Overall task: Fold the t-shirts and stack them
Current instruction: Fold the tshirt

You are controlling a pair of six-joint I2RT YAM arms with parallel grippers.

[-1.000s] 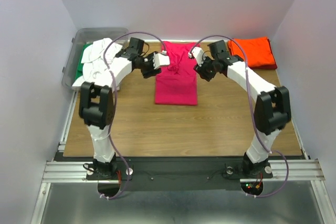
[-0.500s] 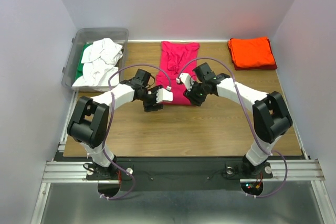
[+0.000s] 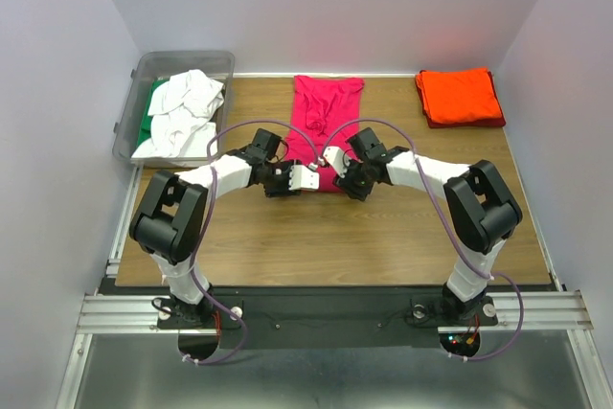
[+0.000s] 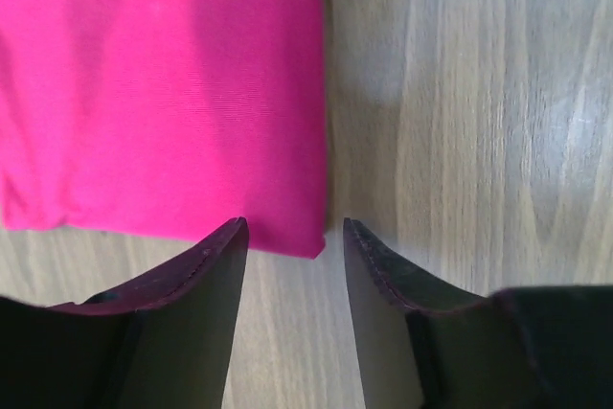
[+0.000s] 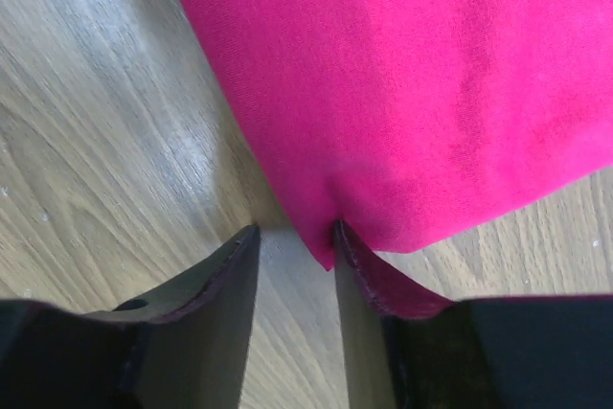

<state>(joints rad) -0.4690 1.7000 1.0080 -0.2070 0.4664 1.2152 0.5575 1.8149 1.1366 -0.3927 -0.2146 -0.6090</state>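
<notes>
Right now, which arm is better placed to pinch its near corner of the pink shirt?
Left, narrowly. The left gripper has a corner of the pink shirt well inside its open jaws; the right gripper catches only the corner tip, against one finger.

the wooden table (image 3: 383,227) carries a flat magenta-pink t-shirt (image 3: 321,112) mid-back, a folded orange-red t-shirt (image 3: 460,95) far right, a clear bin (image 3: 144,69) far left.
</notes>
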